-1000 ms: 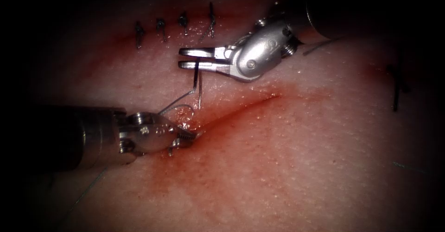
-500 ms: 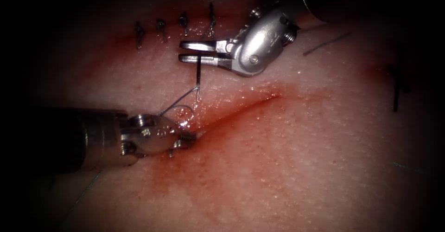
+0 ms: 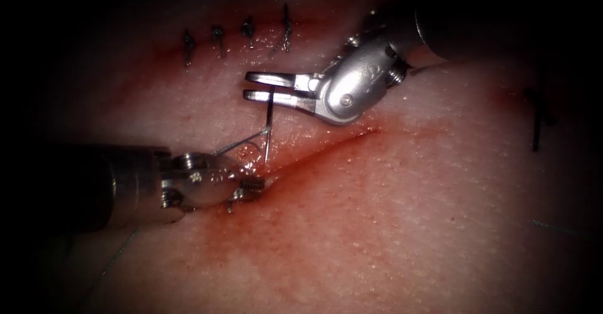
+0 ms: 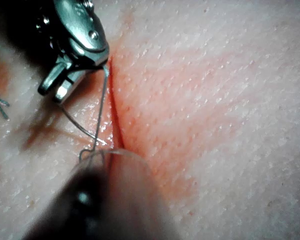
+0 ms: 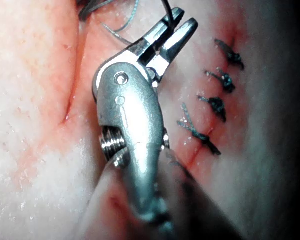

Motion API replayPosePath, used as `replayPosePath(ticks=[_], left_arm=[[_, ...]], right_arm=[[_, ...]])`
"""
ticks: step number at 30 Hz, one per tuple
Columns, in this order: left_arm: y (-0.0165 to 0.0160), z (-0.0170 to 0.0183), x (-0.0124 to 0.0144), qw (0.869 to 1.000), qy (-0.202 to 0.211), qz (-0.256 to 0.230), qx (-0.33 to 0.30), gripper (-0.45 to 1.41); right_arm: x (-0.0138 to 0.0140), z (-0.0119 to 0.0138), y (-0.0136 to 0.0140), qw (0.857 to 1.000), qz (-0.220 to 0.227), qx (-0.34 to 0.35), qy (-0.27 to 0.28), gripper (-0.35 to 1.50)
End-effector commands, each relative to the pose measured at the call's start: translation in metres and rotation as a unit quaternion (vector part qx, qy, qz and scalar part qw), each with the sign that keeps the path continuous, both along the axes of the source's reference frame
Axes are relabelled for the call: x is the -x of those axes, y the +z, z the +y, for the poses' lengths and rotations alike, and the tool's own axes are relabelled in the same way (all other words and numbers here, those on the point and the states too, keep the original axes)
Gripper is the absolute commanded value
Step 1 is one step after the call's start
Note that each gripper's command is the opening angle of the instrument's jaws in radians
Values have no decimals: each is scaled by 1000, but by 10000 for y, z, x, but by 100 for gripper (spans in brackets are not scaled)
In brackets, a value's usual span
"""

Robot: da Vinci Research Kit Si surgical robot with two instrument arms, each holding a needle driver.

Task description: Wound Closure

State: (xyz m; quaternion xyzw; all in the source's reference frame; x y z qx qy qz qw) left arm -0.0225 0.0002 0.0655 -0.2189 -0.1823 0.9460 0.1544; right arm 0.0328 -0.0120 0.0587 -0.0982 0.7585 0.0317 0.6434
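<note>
My right tool [image 3: 251, 86] reaches in over the tissue [image 3: 408, 226] behind the cut [image 3: 326, 146], its jaws shut on the curved needle [image 3: 268, 122]. The needle hangs down from the jaws with its point near the cut's back lip; I cannot tell whether it touches the tissue. Thread [image 3: 235, 143] loops from the needle toward my left tool [image 3: 254, 187], whose tip presses on the cut's left end. The left wrist view has the right tool [image 4: 57, 90], the needle [image 4: 101, 107] and the cut [image 4: 115, 117]. In the right wrist view the right tool [image 5: 182, 22] grips the needle.
Several dark knotted stitches [image 3: 249, 32] sit in a row beyond the right tool, also seen as stitches [image 5: 212, 105] in the right wrist view. Another dark stitch [image 3: 536, 116] lies far right. Red fluid stains the tissue around the cut. A loose thread [image 3: 116, 257] trails at the lower left.
The right tool rose a little with the needle, then came back down; the needle's point is now lower and closer to the cut's back lip. The left tool has stayed in place.
</note>
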Motion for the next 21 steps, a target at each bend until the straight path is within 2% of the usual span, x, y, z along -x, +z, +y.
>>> replayPosePath(ticks=[1, 21], left_arm=[[5, -6, 5, 1000, 1, -1, -1, 29], [2, -4, 1, 1000, -4, -1, -6, 37]], right_arm=[[-8, -6, 8, 1000, -2, -3, -4, -35], [-6, -28, 28, 1000, -14, -19, -18, -35]])
